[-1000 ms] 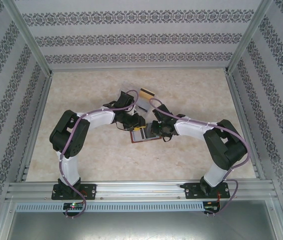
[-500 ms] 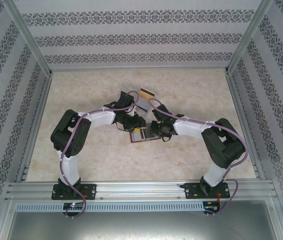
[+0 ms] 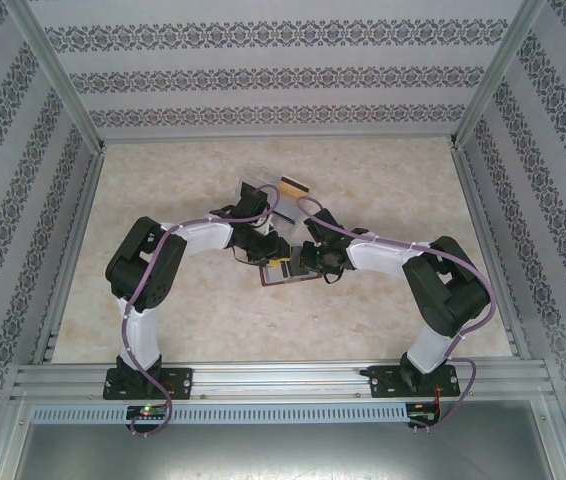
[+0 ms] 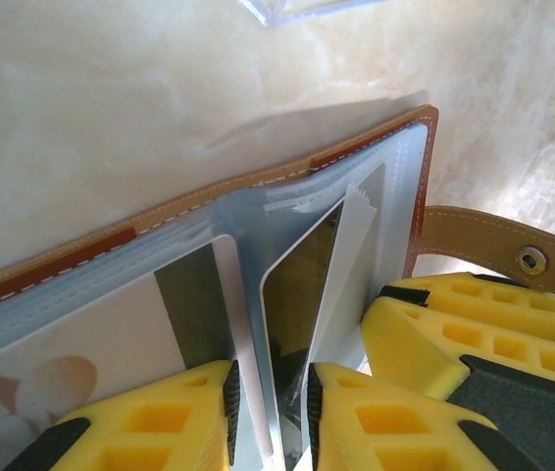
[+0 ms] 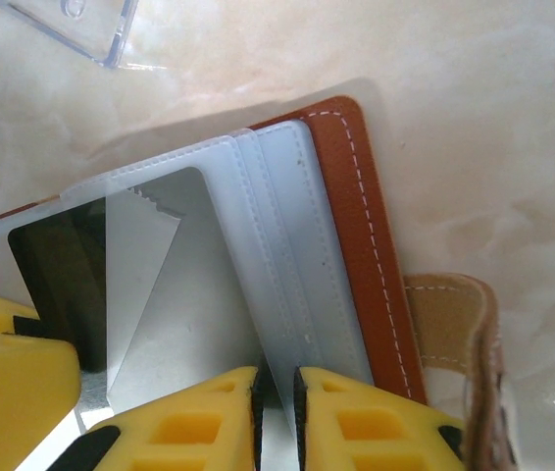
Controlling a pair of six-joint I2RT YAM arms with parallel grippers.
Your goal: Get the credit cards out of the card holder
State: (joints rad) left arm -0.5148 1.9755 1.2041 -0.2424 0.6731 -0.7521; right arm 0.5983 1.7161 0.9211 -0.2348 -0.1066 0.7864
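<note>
- Jaws of the left gripper were closing on the edge of a dark credit card.
- Just beside, the right gripper stood part open around a pocket leaf of the card holder.
- Extraction step, seemingly; next move called for a straight pull.

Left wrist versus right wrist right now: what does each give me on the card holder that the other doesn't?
Left wrist, not right wrist: a pale printed card with a grey stripe in the neighbouring sleeve, the snap stud on the strap, and the left hand straddling the dark card's sleeve.
Right wrist, not left wrist: the right hand straddling a clear sleeve edge beside the stitched brown cover.
Both: the open card holder, the dark card in its sleeve, the strap, a corner of the clear tray.
</note>
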